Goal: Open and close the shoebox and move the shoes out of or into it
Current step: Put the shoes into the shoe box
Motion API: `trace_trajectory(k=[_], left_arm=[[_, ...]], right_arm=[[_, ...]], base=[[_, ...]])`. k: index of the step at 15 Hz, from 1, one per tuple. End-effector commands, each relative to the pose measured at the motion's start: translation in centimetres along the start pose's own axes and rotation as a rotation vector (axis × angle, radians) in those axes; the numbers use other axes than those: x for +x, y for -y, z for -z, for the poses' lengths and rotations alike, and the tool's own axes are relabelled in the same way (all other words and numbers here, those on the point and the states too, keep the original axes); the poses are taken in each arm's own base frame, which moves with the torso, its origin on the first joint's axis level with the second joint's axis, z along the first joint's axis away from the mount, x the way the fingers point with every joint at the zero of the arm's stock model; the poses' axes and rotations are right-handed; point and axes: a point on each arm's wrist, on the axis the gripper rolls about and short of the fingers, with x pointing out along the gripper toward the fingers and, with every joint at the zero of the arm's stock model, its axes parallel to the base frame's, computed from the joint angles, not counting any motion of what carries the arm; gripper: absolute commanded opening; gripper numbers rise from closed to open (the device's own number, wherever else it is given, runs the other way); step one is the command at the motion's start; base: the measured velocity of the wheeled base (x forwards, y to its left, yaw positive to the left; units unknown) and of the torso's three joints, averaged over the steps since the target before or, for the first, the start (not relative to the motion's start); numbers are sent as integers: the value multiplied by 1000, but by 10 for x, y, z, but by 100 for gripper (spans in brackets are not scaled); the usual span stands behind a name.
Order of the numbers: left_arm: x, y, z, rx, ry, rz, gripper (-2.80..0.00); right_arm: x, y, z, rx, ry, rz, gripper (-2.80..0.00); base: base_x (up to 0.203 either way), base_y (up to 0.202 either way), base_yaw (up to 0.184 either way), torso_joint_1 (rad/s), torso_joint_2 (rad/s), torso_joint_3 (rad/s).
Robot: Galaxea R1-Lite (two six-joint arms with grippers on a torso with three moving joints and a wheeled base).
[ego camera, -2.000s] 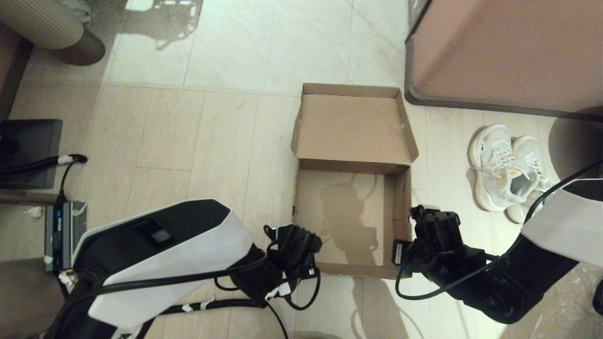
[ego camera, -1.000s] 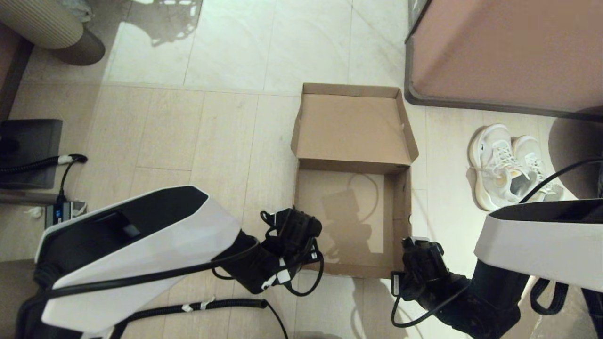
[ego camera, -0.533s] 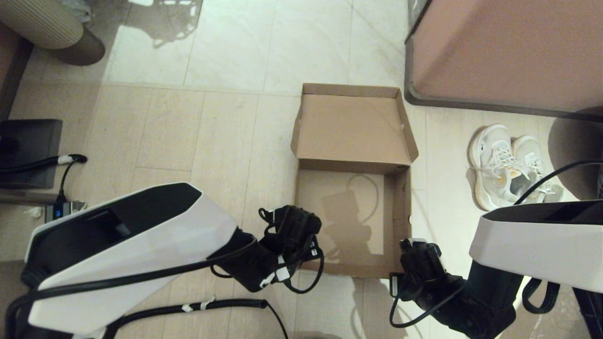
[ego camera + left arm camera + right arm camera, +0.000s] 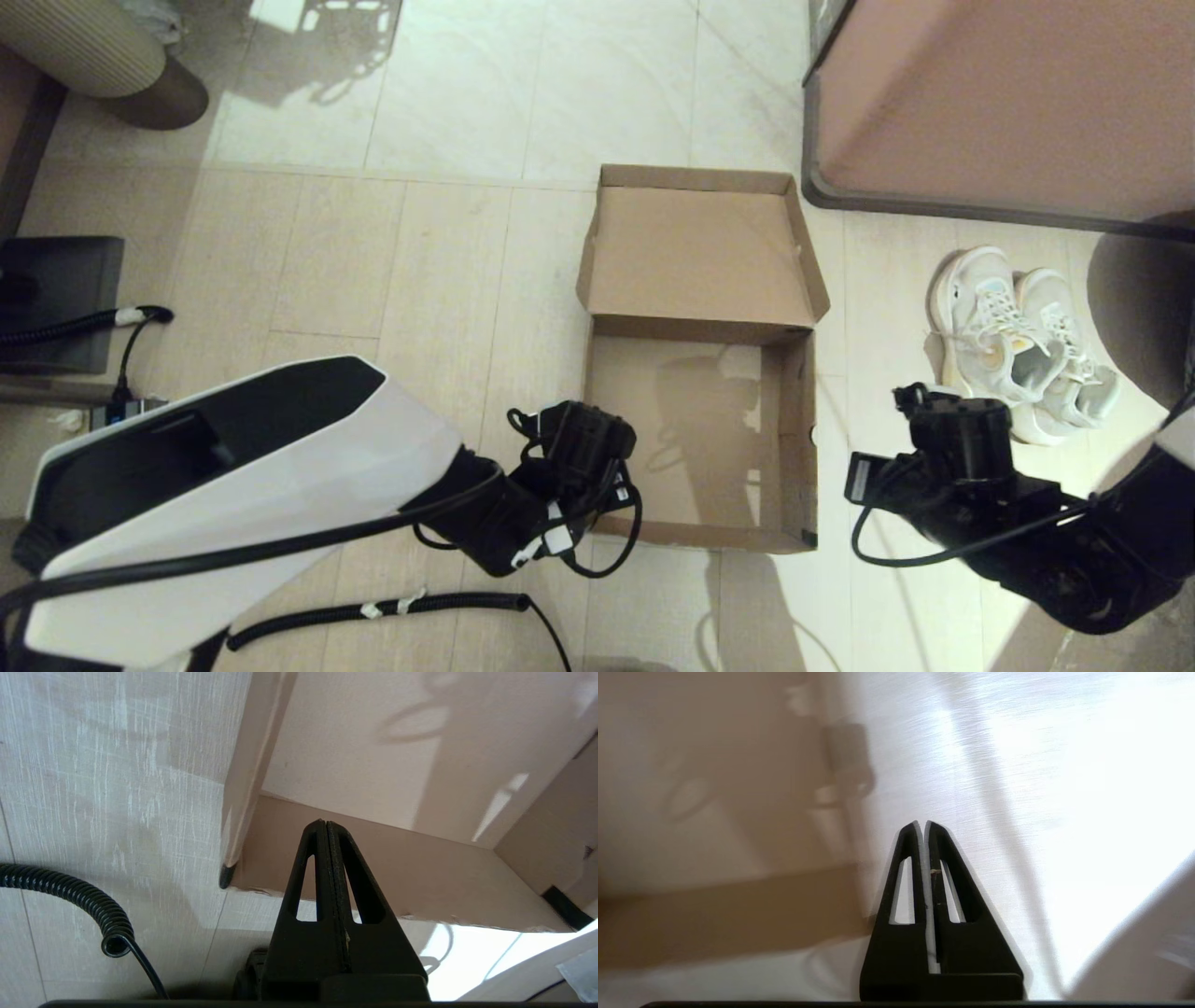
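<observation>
The right pincer [image 4: 924, 826], black and tapered, has its two fingers pressed together with nothing between them; in the head view its wrist sits at the lower right of the frame [image 4: 952, 434], over the pale tiled floor [image 4: 420, 271] between the box and the shoes. The left pincer [image 4: 326, 825] is likewise closed to a point and holds nothing; it hangs at the lower centre of the head view [image 4: 583, 448], just beside the near left corner of the box.

The plain brown cardboard shoebox [image 4: 794, 439] lies on the floor in the middle of the frame, its tray empty and its hinged flap lid [image 4: 700, 252] thrown back flat toward the upper part of the frame. The pair of white lace-up mesh sneakers [image 4: 1013, 341] stands side by side on the floor at the right, apart from the box, below a large pinkish-brown cabinet [image 4: 1008, 103] in the upper right.
</observation>
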Motion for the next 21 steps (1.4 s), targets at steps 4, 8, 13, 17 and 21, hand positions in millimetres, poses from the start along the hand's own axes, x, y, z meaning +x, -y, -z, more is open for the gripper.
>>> trace_trajectory(k=[4, 8, 13, 17, 21], left_arm=[[-22, -2, -17, -25, 33, 15, -280], [-50, -19, -27, -43, 40, 2, -280], [-65, -30, -25, -40, 23, -13, -280], [-63, -33, -21, -32, 10, -22, -280], [-64, -31, -19, -30, 8, -20, -280]], right_arm=[[41, 93, -36, 128, 43, 203, 0], [106, 150, -75, 129, 164, 256, 0], [146, 225, -117, 138, 339, 307, 0], [132, 257, -124, 155, 367, 363, 0], [125, 266, -128, 158, 374, 325, 0]], base=[[0, 0, 0, 0, 0, 0], [0, 0, 0, 0, 0, 0], [0, 0, 0, 0, 0, 0], [0, 0, 0, 0, 0, 0], [0, 0, 0, 0, 0, 0]])
